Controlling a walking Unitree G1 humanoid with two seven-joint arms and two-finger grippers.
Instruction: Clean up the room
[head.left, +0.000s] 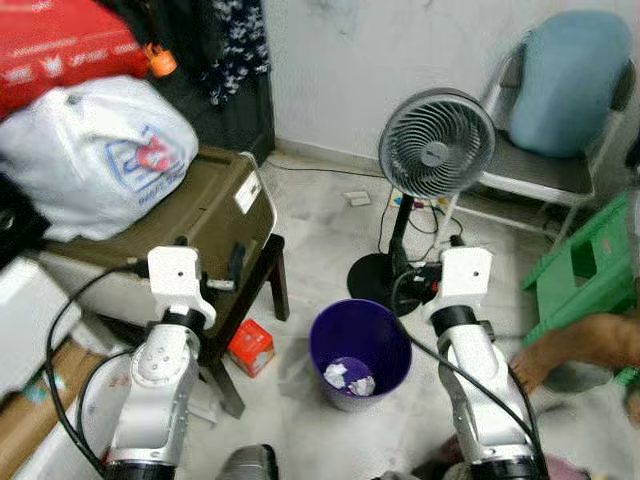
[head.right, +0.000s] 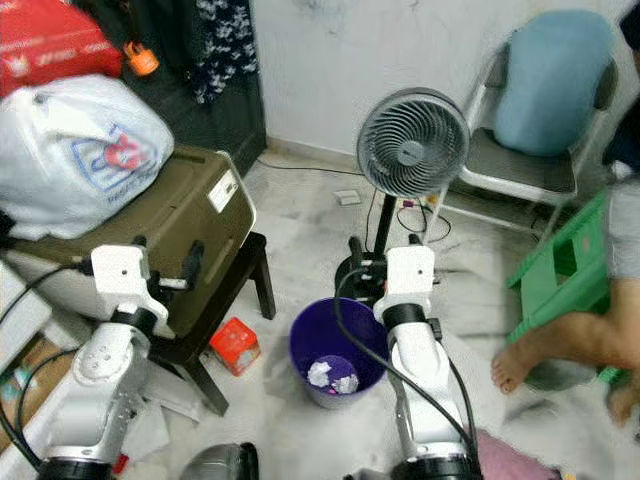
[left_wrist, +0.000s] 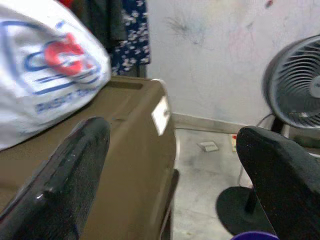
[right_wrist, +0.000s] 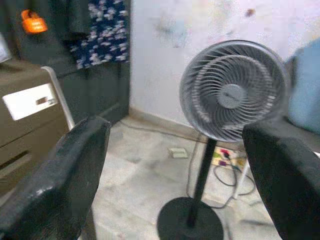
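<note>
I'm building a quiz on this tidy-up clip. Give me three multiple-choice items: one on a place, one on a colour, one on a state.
1. Where does the white plastic bag lie?
A. on the brown case
B. in the bin
C. on the chair

2. What colour is the waste bin?
A. green
B. purple
C. red

3. How are the left pincer and right pincer?
A. both open
B. both shut
C. one holding paper

Answers: 1 A, it rests atop the brown case. 2 B, its wall is purple. 3 A, the wrist views show wide gaps with nothing held.
</note>
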